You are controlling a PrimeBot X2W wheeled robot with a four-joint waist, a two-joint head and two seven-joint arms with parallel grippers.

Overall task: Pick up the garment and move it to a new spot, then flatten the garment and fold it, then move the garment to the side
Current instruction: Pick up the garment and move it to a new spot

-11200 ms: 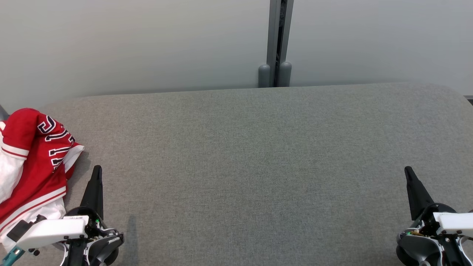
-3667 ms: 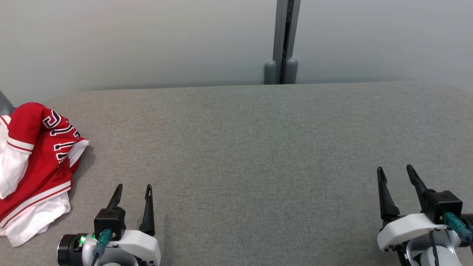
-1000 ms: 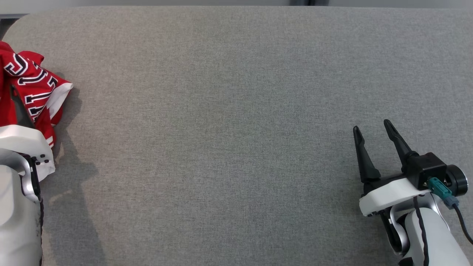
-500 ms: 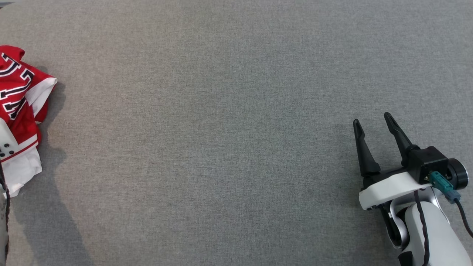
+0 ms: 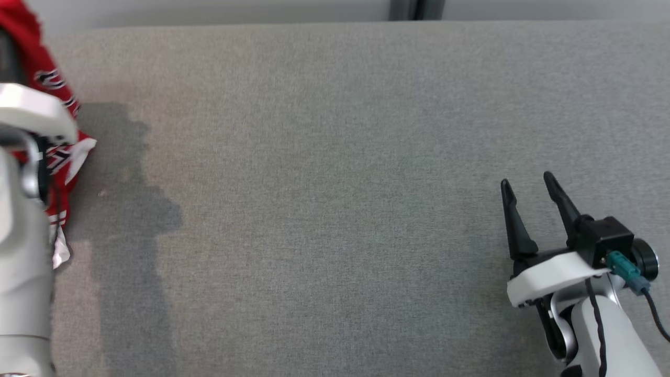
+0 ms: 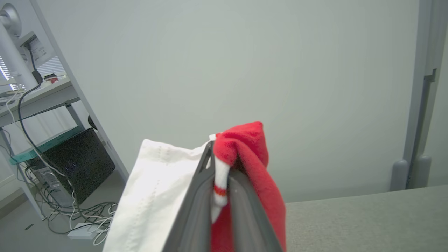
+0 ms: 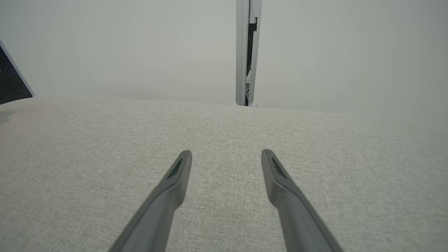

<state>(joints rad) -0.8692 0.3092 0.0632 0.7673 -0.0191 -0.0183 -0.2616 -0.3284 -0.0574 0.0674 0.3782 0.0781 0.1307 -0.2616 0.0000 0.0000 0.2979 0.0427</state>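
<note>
Red-and-white jersey garment [image 6: 250, 150] is clamped by the left gripper [image 6: 219, 168] and held up at the left end of the grey fabric-covered table [image 5: 335, 157]. It should be raised clear before traversing so the hanging cloth isn't dragged; a mid-table drop is advised. Right gripper [image 5: 526, 179] is held apart, empty. Cloth is bunched, pinched at a white-trimmed edge.

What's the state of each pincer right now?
Left pincer: closed on the red and white fabric garment.
Right pincer: open, holding nothing.
</note>
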